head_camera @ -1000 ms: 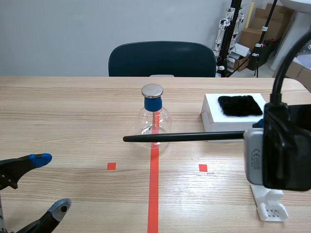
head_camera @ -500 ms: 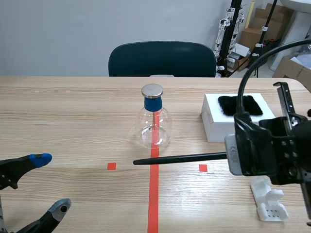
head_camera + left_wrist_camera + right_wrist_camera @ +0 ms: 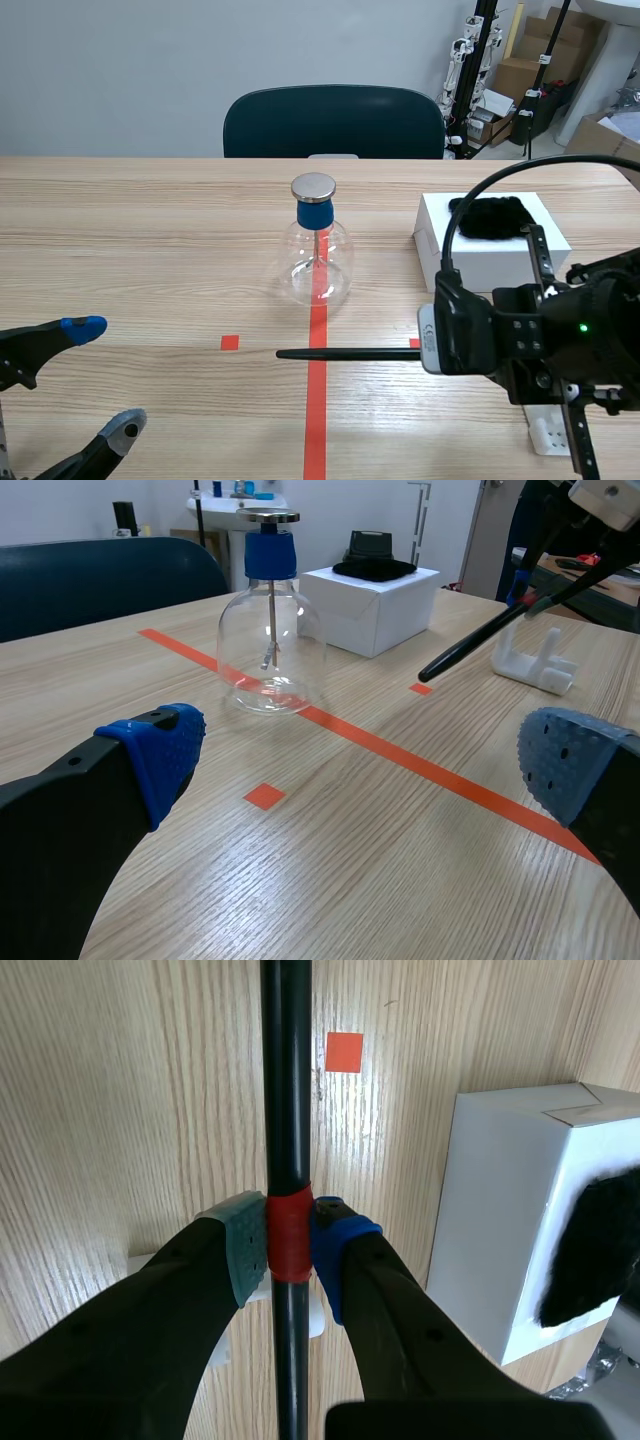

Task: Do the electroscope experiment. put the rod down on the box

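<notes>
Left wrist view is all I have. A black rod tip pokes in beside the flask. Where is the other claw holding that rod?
Observer: The right claw is shut on the rod at its red band.
Operator: Is the rod over the box?
Observer: Not yet. In the scene view it is held level in front of the white box, on the robot's side, crossing the red tape line.
Operator: Anything below that claw?
Observer: Yes, the right wrist view shows the white stand directly under the fingers.
</notes>
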Motion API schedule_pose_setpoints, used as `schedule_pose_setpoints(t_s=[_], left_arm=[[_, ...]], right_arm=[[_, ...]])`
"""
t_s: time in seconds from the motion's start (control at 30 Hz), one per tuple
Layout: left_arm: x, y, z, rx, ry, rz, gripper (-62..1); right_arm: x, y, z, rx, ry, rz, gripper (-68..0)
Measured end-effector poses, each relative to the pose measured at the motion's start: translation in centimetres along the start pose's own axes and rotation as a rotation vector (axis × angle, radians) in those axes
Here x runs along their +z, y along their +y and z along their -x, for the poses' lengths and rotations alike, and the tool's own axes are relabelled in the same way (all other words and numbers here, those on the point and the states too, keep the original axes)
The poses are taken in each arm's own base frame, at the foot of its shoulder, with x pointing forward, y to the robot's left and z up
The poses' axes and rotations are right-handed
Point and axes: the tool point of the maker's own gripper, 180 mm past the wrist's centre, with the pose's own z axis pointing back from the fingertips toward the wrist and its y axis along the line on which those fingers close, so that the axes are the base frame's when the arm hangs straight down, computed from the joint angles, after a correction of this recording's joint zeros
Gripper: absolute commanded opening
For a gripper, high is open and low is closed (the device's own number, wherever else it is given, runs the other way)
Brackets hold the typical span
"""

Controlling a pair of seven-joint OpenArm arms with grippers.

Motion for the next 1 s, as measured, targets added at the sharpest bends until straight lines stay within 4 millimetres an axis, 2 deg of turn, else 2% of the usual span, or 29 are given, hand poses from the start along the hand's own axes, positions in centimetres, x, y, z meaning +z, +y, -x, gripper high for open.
schedule_pose_setpoints(t_s=[0.27, 0.8, 1.0], left_arm=[[0.0, 0.0, 0.0, 0.000, 0.000, 0.000, 1.4], [0.0, 0.0, 0.0, 0.000, 0.000, 0.000, 1.4], [0.0, 0.0, 0.0, 0.000, 0.000, 0.000, 1.4]], right_arm=[[-1.8, 0.3, -0.2, 0.010, 0.027, -0.030, -63.4], [-4.5, 1.5, 0.9, 0.005, 0.087, -0.065, -63.4], [-5.4, 0.9, 1.3, 0.020, 0.092, -0.062, -63.4]])
